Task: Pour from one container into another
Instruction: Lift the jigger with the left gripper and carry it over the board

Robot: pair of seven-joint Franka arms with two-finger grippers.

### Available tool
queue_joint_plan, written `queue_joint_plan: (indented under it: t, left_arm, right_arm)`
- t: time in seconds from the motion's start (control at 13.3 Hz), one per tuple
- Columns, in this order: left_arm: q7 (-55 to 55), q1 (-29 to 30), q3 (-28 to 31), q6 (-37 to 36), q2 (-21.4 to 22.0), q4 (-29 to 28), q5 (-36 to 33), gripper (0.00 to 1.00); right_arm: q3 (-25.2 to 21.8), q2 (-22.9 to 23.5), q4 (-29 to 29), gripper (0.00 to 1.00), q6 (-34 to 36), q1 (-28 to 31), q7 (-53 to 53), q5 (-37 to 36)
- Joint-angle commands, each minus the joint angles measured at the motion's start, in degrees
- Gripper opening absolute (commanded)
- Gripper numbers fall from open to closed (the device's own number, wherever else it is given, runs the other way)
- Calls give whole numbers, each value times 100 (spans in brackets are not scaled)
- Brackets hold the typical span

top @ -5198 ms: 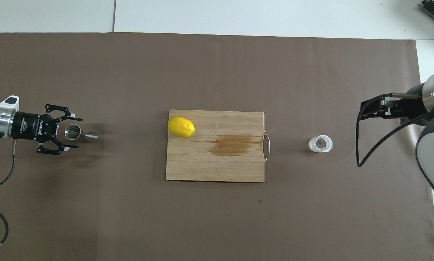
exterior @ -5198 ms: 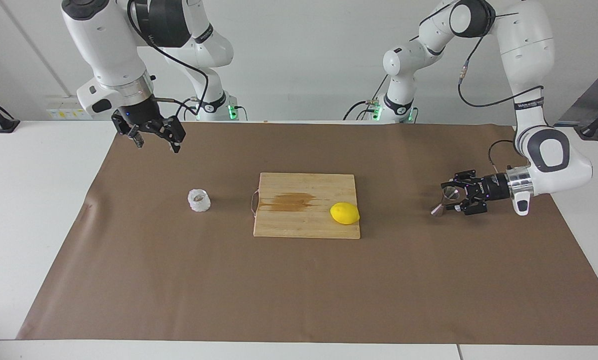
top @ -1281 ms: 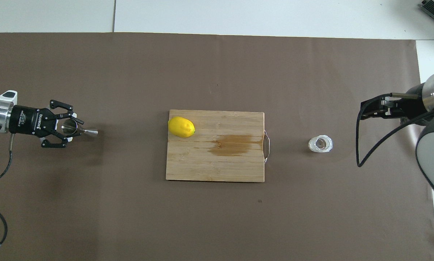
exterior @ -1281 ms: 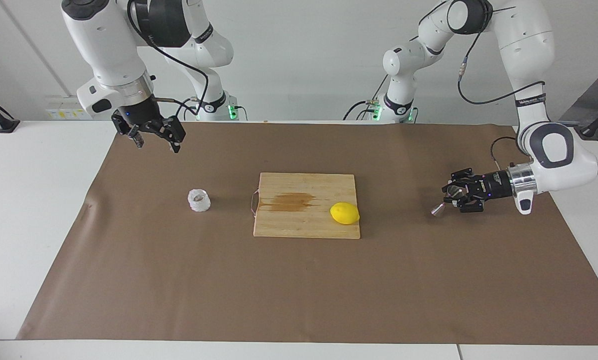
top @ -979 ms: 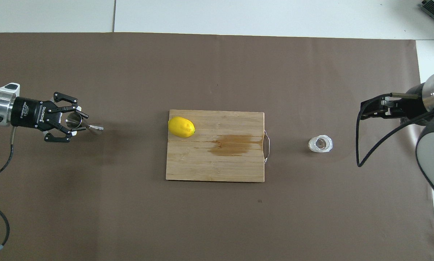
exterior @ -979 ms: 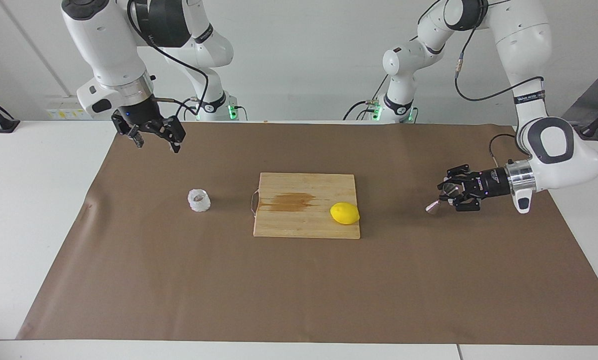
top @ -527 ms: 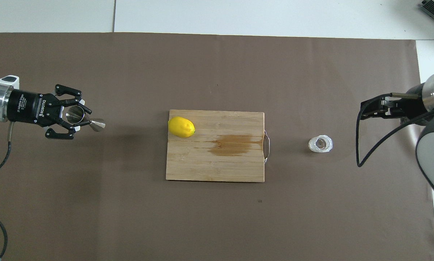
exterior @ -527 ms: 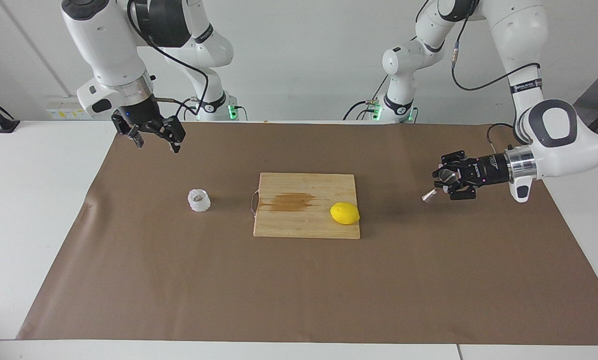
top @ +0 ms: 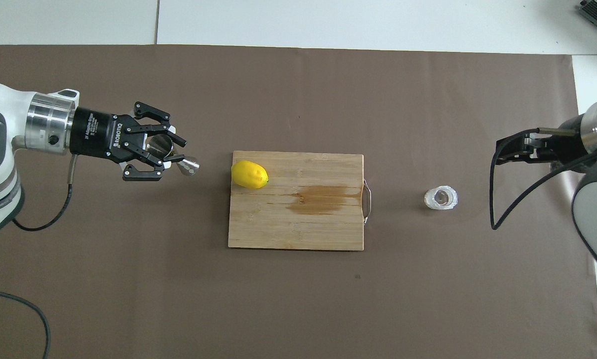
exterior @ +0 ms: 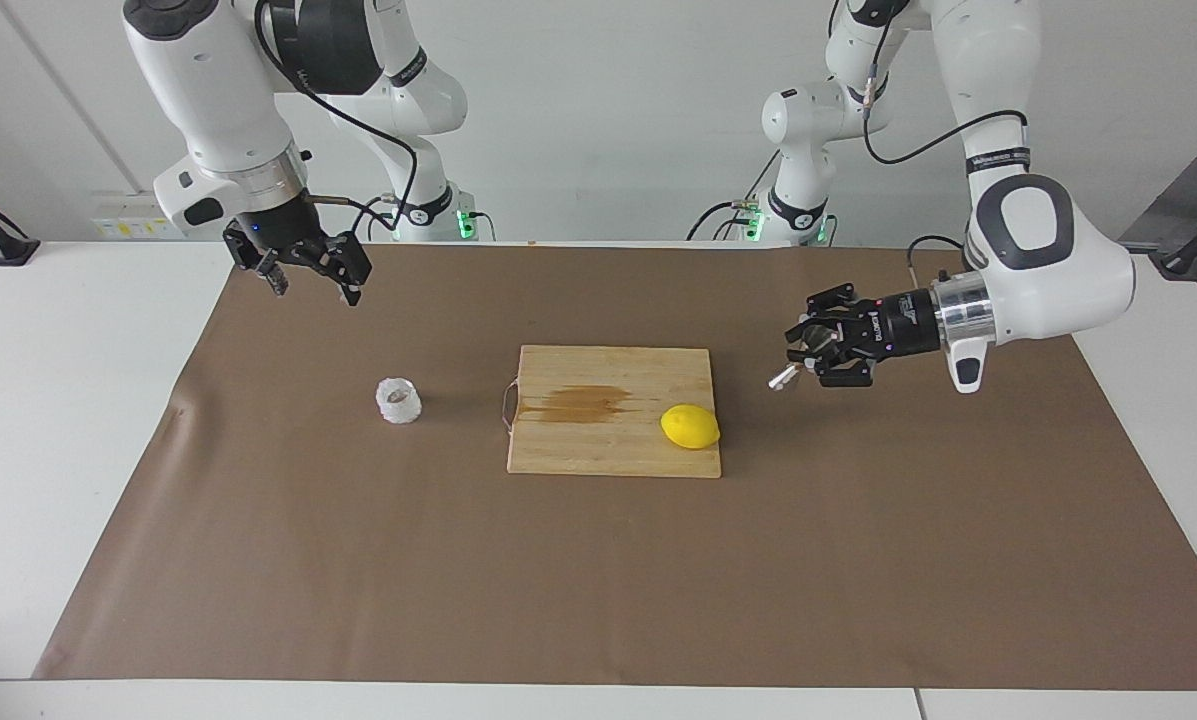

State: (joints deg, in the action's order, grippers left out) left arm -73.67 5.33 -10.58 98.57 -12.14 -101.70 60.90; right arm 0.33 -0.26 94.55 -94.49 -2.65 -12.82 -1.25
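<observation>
Aloft over the brown mat [exterior: 598, 560], the left gripper [exterior: 804, 352] clenches the steel jigger [top: 178, 158], tilted, beside the cutting board [exterior: 613, 450] holding a lemon [exterior: 690, 427]. Toward the right arm's end sits the white crinkly cup [exterior: 398, 400]; the right gripper [exterior: 308, 272] waits released, raised above the mat.

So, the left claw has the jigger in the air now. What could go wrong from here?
1. The left claw holds the jigger tilted, gripped at one cone only; it may slip or swing.
2. The lemon and board lie between the jigger and the cup; a low pass could knock the lemon.
3. The cup looks light and crinkly, and the right claw waits open, farther from the robots than the cup; a hard grip may crush it and spill.
</observation>
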Motion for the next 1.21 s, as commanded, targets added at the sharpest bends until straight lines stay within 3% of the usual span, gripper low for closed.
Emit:
queue_joint_plan:
  t: [0.0, 0.53, 1.13]
  left_arm:
    - [-262, -574, 91, 643, 168, -183, 368, 29]
    - [-772, -2139, 91, 2770, 36, -482, 685, 29]
    - [-781, -3300, 82, 4572, -245, -869, 1257, 29]
  right_arm:
    - [55, -124, 125, 100, 28, 107, 105, 169]
    - [64, -124, 116, 100, 28, 107, 105, 169]
    - [55, -124, 125, 100, 27, 107, 105, 169]
